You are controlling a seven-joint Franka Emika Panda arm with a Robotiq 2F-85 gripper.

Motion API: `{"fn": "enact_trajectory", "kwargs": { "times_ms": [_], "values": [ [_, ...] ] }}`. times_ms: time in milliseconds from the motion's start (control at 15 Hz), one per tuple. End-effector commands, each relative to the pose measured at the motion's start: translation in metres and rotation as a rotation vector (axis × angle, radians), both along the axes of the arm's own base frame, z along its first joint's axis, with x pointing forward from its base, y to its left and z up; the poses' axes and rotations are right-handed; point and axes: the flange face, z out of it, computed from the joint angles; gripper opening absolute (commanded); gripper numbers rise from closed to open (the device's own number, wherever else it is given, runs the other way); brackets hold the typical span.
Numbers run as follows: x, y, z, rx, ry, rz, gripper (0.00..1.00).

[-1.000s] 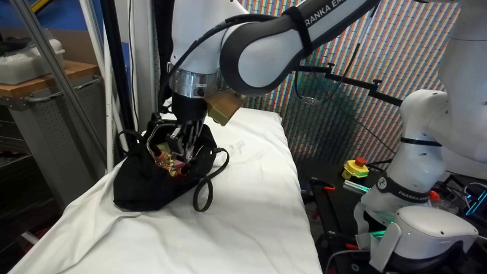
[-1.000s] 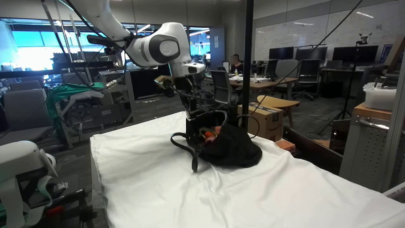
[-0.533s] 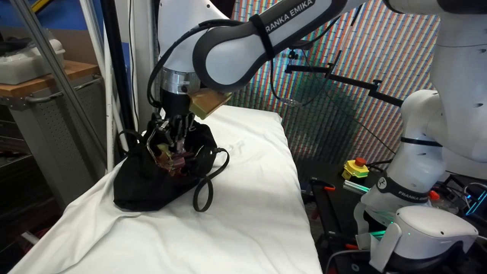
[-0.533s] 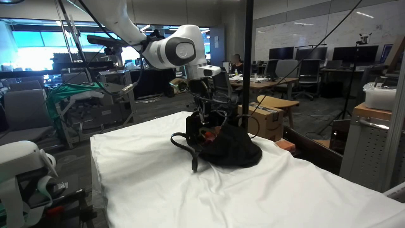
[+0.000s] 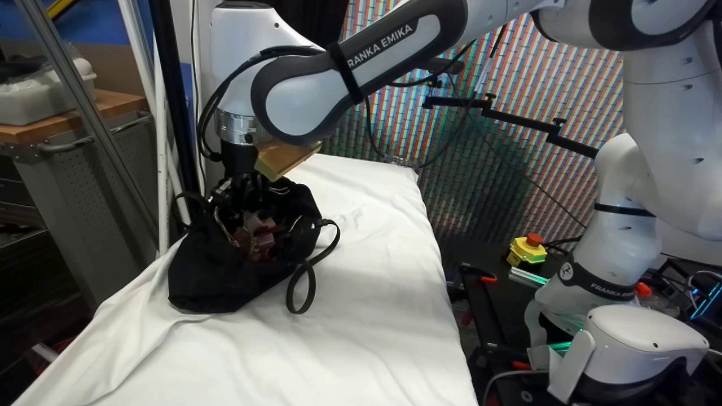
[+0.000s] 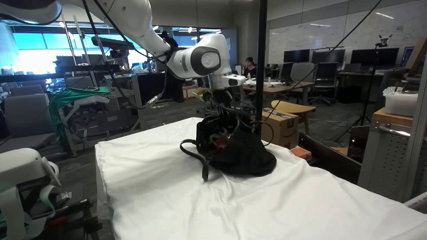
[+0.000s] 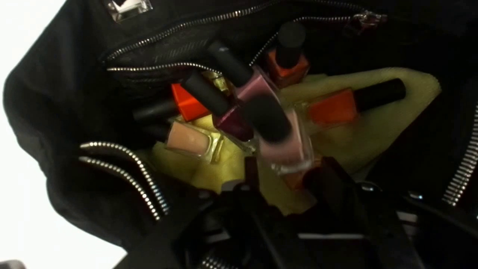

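A black bag point(image 5: 225, 276) lies with its mouth agape on a white-covered table, seen in both exterior views. My gripper point(image 7: 289, 162) reaches down into that mouth, its black fingers point(image 7: 252, 170) parted. Between the fingertips and just beyond them is a pale pink bottle point(image 7: 283, 153), its black cap tilted towards the camera; a gap shows on either side of it. Around it are a dark purple bottle point(image 7: 236, 123), a mauve bottle point(image 7: 257, 87), a peach bottle point(image 7: 188, 140) and several orange-red bottles point(image 7: 334, 106). Yellow cloth point(image 7: 377, 138) lies beneath. In an exterior view the bag wall hides the fingertips.
A strap point(image 5: 302, 287) loops out of the bag onto the white tablecloth point(image 5: 361, 338). Upright poles point(image 5: 162, 169) and a grey cart point(image 5: 90, 197) stand behind the bag's far side. Zipper edges point(image 7: 142, 168) line the mouth. A cardboard box point(image 6: 280, 126) is beyond the table.
The arm has carried the pale pink bottle further over the bag and lower into its mouth. The jaws, earlier closed around the bottle, have come apart.
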Motion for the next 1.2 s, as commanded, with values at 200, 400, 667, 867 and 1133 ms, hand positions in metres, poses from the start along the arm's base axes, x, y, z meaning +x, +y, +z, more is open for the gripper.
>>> {"fn": "enact_trajectory", "kwargs": {
  "times_ms": [200,400,667,867,1133],
  "values": [
    [0.0,-0.004,0.009,0.017,0.063,0.054,1.0],
    [-0.027,0.005,0.016,0.046,0.131,0.166,1.0],
    [-0.082,0.024,0.026,0.088,0.264,0.294,1.0],
    [-0.138,0.039,0.034,0.124,0.342,0.341,1.0],
    [-0.208,0.052,0.039,0.162,0.387,0.352,1.0]
  ]
}}
